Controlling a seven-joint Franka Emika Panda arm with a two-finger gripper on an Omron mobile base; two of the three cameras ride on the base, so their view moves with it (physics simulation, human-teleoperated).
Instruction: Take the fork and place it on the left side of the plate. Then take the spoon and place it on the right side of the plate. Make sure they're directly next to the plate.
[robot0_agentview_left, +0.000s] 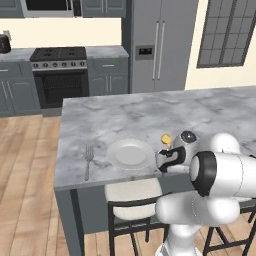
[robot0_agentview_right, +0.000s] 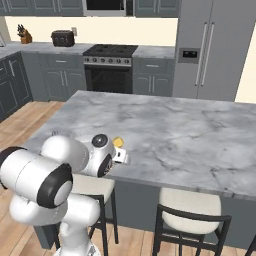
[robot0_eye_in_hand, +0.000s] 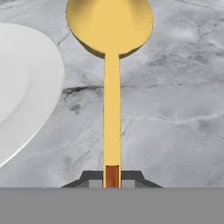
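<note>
End effector (robot0_eye_in_hand: 112, 177) around spoon (robot0_eye_in_hand: 110, 52) handle

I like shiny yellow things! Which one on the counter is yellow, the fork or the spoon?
The spoon is the yellow one, held in the tool just right of the plate. The fork is grey and lies left of the plate.

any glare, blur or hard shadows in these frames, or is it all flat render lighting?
Left base view: even light, no glare, the plate and the fork crisp but small. Right base view: soft, the arm covers the plate. Hand view: the spoon sharp with a mild sheen, faint shadow by its handle, the gripper at its end.
</note>
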